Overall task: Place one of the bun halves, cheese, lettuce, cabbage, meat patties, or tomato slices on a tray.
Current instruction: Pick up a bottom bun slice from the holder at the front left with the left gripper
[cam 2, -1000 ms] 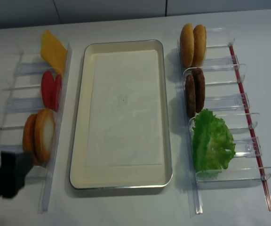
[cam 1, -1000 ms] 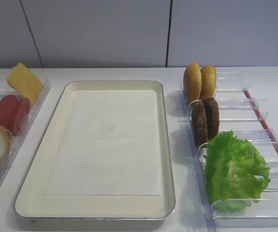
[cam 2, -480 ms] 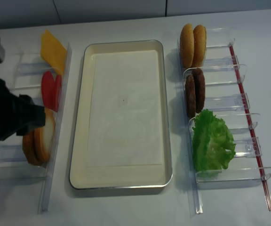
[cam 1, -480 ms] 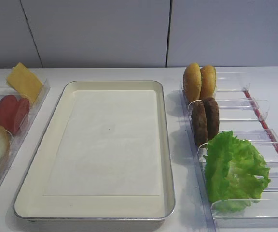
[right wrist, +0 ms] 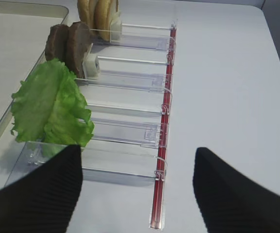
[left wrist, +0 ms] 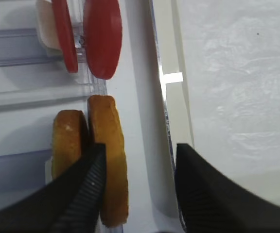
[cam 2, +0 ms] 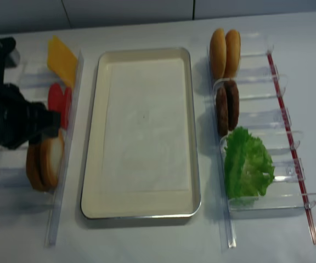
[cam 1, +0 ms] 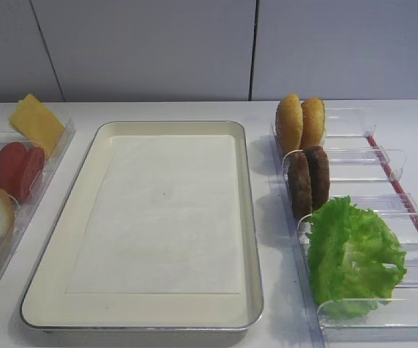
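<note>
Two bun halves [left wrist: 108, 160] stand on edge in the left rack, cream face toward the tray [cam 2: 92, 137]. My left gripper [left wrist: 138, 148] hangs over them, open. Its left finger [left wrist: 89, 184] is above the slot between the two halves. The right finger [left wrist: 203, 189] is over the tray rim [left wrist: 162, 97], with a gap to the bun. Tomato slices [left wrist: 101, 39] and cheese [cam 2: 62, 57] lie farther along that rack. Lettuce [right wrist: 50, 109] and meat patties [right wrist: 69, 43] fill the right rack. My right gripper [right wrist: 135, 155] is open and holds nothing. Cabbage is out of view.
Two small golden buns [cam 2: 225, 52] stand at the far end of the right clear rack [cam 2: 289, 181], which has a red strip along its outer side. The left clear rack [cam 2: 65, 192] runs close beside the tray. The tray holds only its white paper liner [cam 1: 162, 210].
My left arm has come in from the near left corner to above the bun halves, and its jaws are open. The right gripper's view has no earlier frame.
</note>
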